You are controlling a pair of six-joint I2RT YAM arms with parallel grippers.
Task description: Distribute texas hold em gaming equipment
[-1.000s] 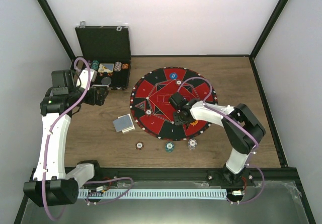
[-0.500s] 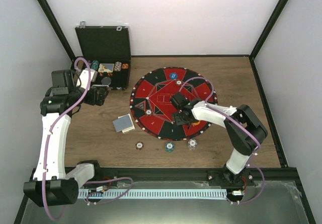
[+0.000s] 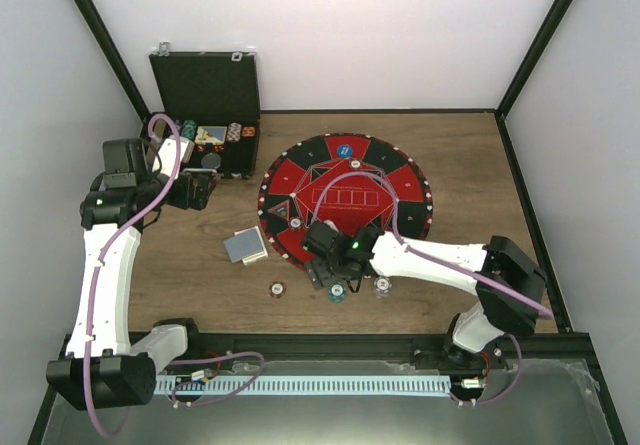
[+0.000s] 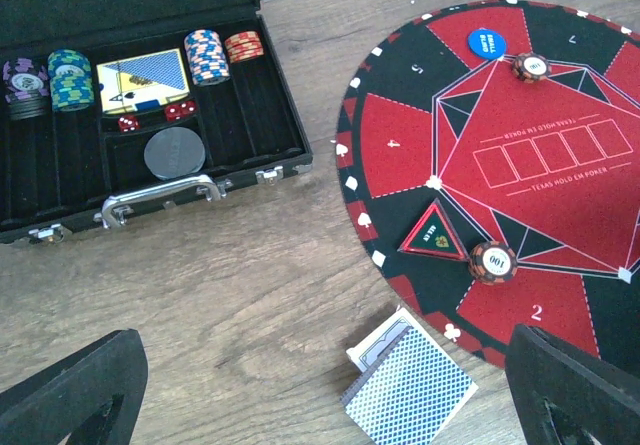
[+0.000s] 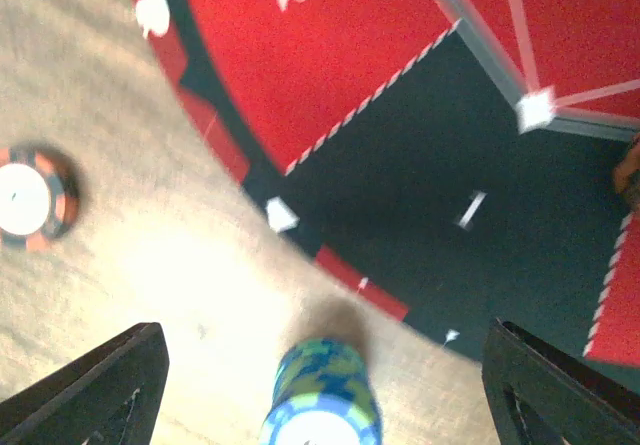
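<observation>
The right gripper [image 3: 335,275] is being held low over the front edge of the worktop [image 3: 480,165], just off the near rim of the round mat [image 3: 400,180]. Its fingers [image 5: 95,390] are being kept wide apart and nothing is being gripped. A green-and-blue chip [image 5: 322,405] is being framed between them with a clear gap on each side. The chip is being blurred and cut off at the bottom, so one chip or a small stack cannot be told apart. A red-and-white chip [image 3: 277,289] and a pale chip [image 3: 382,286] are being left on either side of it along that front edge.

The left gripper [image 3: 203,191] is being held above the worktop's left side, in front of the black case [image 4: 290,135]. Its fingers [image 4: 70,395] are being shown only as tips, spread wide around nothing. A deck of cards [image 4: 412,385] is lying just off the mat's left rim, partly cropped. A blue disc [image 4: 486,42] and two striped chips [image 4: 493,261] are resting on the mat. An orange shape [image 5: 630,170] is being cut off at the right wrist view's edge and cannot be identified.
</observation>
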